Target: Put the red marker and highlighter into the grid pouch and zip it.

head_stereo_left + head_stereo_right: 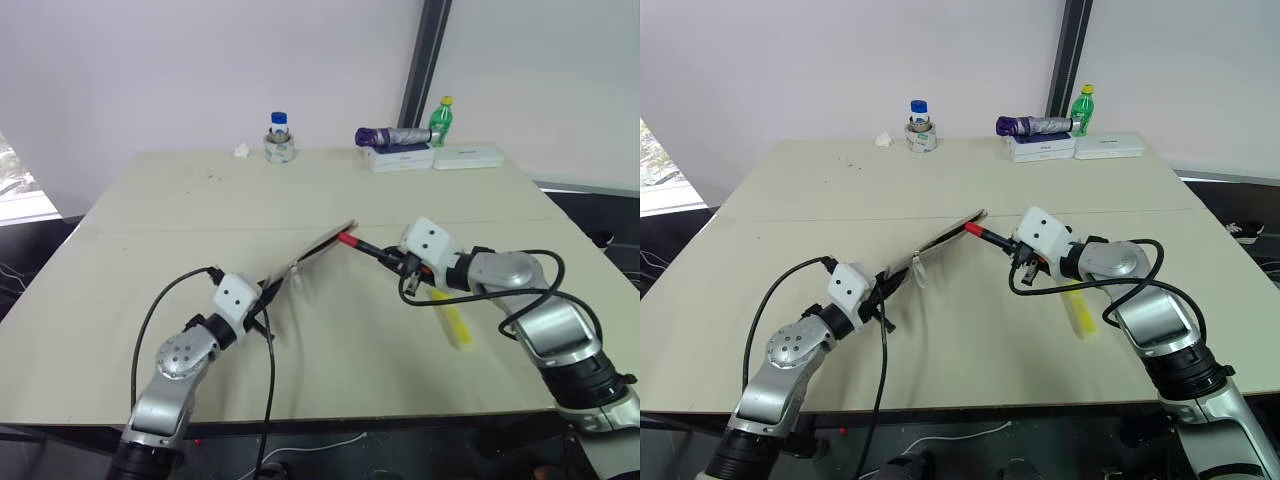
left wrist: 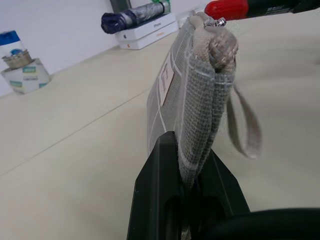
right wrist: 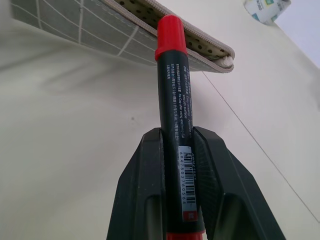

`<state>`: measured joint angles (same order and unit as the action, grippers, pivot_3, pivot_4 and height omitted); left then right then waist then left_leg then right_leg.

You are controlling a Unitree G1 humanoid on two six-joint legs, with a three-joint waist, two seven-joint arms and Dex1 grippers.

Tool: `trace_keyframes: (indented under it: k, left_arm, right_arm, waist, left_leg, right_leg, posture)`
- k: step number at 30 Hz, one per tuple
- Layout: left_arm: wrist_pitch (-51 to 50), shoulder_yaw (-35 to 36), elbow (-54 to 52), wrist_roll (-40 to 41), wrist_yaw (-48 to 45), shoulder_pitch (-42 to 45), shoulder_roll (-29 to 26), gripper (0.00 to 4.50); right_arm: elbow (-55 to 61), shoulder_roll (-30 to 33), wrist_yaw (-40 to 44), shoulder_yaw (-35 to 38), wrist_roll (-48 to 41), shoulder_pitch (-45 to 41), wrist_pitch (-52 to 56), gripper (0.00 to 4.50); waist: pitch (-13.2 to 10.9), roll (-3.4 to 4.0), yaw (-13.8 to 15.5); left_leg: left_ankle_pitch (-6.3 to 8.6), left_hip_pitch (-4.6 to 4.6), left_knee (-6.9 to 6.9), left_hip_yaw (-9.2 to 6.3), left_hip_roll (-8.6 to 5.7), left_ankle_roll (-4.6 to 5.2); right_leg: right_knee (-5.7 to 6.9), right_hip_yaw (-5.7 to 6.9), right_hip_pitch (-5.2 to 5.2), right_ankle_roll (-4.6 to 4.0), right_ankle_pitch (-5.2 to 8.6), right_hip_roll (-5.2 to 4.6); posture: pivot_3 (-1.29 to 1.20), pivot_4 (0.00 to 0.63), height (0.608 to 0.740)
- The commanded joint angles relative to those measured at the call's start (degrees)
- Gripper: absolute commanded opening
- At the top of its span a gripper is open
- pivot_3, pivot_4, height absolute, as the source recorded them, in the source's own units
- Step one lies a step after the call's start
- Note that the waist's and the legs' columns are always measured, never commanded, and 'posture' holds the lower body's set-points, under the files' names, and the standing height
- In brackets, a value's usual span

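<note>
— While the right pincer (image 3: 177, 150) is clamped around the red marker (image 3: 172, 90), which way does the pen actually point?

— Straight out beyond the fingers, its red cap leading. In the head view the marker's long axis runs from the right pincer toward the robot's left, and the cap ends just beside the raised end of the grid pouch (image 1: 318, 247).

— And the pouch, who has that?

— The left pincer (image 2: 187, 170) is closed on one end of it, gripping the fabric between both fingers and holding it up off the desk (image 1: 180, 200) so that it slopes upward toward the right arm. The pale zipper pull cord (image 2: 245, 125) dangles loose from it.

— Is the mouth open?

— From the right wrist camera, yes: the zipper edge is parted and a dotted lining shows inside. The cap sits in front of that gap, but I can't tell whether it has already crossed the lip or is only close to it.

— So what does the next move hinge on?

— My reading: on lining the marker's axis up with the slit. The opening runs along the pouch's long edge, and the pen comes at it from the far end, cap first, so it probably needs to travel lengthwise into the mouth rather than across it.

— Where is the highlighter (image 1: 455, 322)?

— Lying flat on the desk, near the right forearm, well apart from the pouch. The right arm is the nearer one for it.
</note>
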<state>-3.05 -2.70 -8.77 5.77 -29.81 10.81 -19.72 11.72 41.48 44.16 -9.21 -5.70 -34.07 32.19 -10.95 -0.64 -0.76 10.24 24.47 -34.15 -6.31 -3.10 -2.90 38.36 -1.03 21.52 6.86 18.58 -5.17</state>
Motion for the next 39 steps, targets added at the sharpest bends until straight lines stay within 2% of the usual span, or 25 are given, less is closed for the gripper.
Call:
trace_keyframes:
  k: [1, 8, 14, 24, 29, 33, 34, 37, 39]
  left_arm:
    - [0.77, -0.31, -2.86, 0.51, -0.27, -0.39, -0.02, 0.00]
    - [1.41, -1.38, -3.09, -0.46, -1.26, -0.57, -0.98, 0.00]
    - [4.58, -4.48, -2.68, -2.73, -6.68, -0.18, -5.31, 0.00]
    - [7.01, -7.35, -2.14, -0.56, -18.78, 1.57, -11.75, 0.00]
    - [7.76, -7.85, -1.81, -0.66, -20.56, 2.43, -12.27, 0.00]
    - [7.29, -7.50, -1.96, -0.65, -20.43, 2.82, -11.81, 0.00]
    - [7.05, -7.26, -1.97, -0.54, -20.17, 2.71, -11.68, 0.00]
    - [5.95, -6.35, -1.90, -0.10, -19.18, 2.05, -11.21, 0.00]
    - [4.61, -5.50, -1.94, 0.62, -17.96, 1.51, -10.44, 0.00]
  right_arm:
    - [2.54, 0.17, 0.56, -0.37, 0.97, -1.55, -0.71, 0.31]
    - [2.35, 2.43, 3.27, -3.27, 4.85, -1.03, -4.78, 0.31]
    - [3.21, 5.75, 8.81, -6.68, 8.44, -0.33, -15.02, 0.31]
    - [0.99, 4.76, 14.63, -11.72, 14.34, -3.30, -26.68, 0.31]
    - [0.32, 3.80, 16.61, -12.25, 15.25, -4.04, -29.35, 0.31]
    - [0.60, 3.54, 18.56, -11.15, 14.19, -3.84, -27.51, 0.31]
    - [0.66, 3.45, 18.46, -10.35, 13.86, -3.85, -26.90, 1.34]
    - [1.65, 4.04, 18.31, -6.99, 11.92, -3.41, -24.48, 2.67]
    - [2.38, 4.89, 18.49, -4.17, 9.68, -3.00, -22.03, 2.67]
  waist:
    - [0.00, 0.00, -0.05]
    - [0.00, 0.00, 0.01]
    - [0.00, 0.00, -0.10]
    - [0.00, 0.01, -0.10]
    - [0.00, 0.01, -0.06]
    - [0.00, 0.01, -0.06]
    - [0.00, 0.01, -0.06]
    - [0.00, 0.01, -0.05]
    - [0.00, 0.01, -0.02]
  left_leg:
    - [0.00, 0.00, 0.00, 0.00, 0.00, 0.00]
    - [0.00, -0.01, 0.00, 0.00, -0.01, 0.00]
    - [0.01, -0.01, 0.01, 0.00, -0.02, 0.00]
    - [0.01, -0.01, 0.02, -0.03, 0.03, 0.00]
    - [0.01, -0.01, 0.02, -0.05, 0.03, 0.00]
    - [0.01, -0.01, 0.02, -0.06, 0.03, 0.00]
    - [0.01, -0.02, 0.02, -0.06, 0.03, 0.00]
    - [0.01, -0.02, 0.02, -0.07, 0.03, 0.00]
    - [0.01, -0.02, 0.02, -0.07, 0.03, 0.01]
  right_leg:
    - [0.00, 0.00, 0.00, 0.00, 0.00, 0.00]
    - [-0.03, 0.02, -0.03, 0.00, 0.00, -0.01]
    - [-0.08, 0.04, -0.05, 0.00, 0.00, 0.00]
    - [-0.16, 0.06, -0.08, 0.00, 0.00, -0.01]
    - [-0.16, 0.06, -0.09, 0.00, 0.00, -0.02]
    - [-0.16, 0.07, -0.10, 0.00, 0.00, -0.02]
    - [-0.16, 0.07, -0.10, 0.00, 0.00, -0.02]
    - [-0.15, 0.07, -0.10, 0.00, 0.00, -0.02]
    - [-0.15, 0.07, -0.10, 0.00, 0.00, -0.02]
  posture:
    - [0.00, 0.150, 0.740]
    - [0.00, 0.150, 0.740]
    - [0.00, 0.150, 0.740]
    - [0.00, 0.150, 0.740]
    - [0.00, 0.150, 0.740]
    - [0.00, 0.150, 0.740]
    - [0.00, 0.150, 0.740]
    - [0.00, 0.150, 0.740]
    - [0.00, 0.150, 0.740]
